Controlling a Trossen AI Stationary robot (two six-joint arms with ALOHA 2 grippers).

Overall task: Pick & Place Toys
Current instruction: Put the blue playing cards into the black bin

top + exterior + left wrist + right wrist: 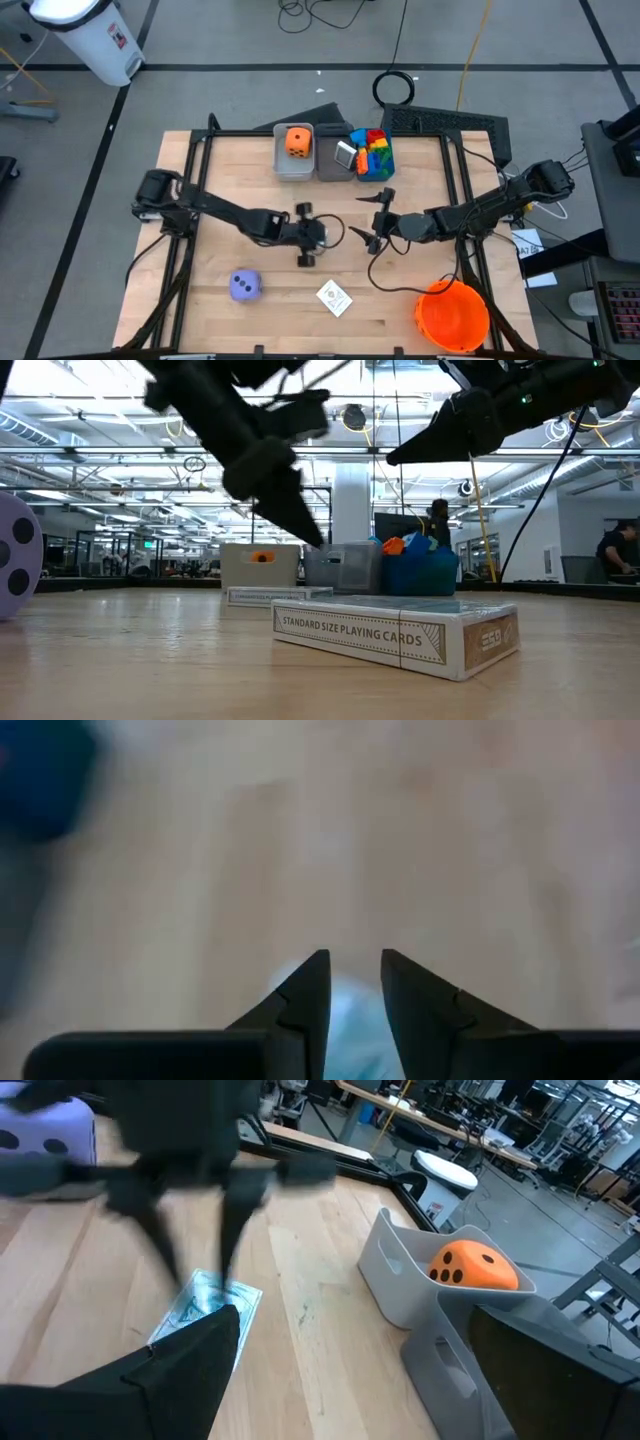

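Purple die [245,286] sits front-left on the table [200,300], well apart from both arms. Left gripper [304,236] is mid-table, pointing down over a pale blue-green card [207,1306]; in the left wrist view its fingers [300,995] stand narrow, just a slim gap, with the card showing between the tips. The card is not pinched yet. Behind it, the grey bin [293,152] holds the orange die [297,140], and the next bin [340,160] holds a card pack [345,154]. The blue bin [372,152] is filled with colored blocks [373,147]. A boxed deck of playing cards [335,298] lies front-center, flat on the wood. Right gripper [378,219] hovers just right of the left one, jaws spread wide, holding nothing. Orange bucket [452,314] stands at the front-right corner.
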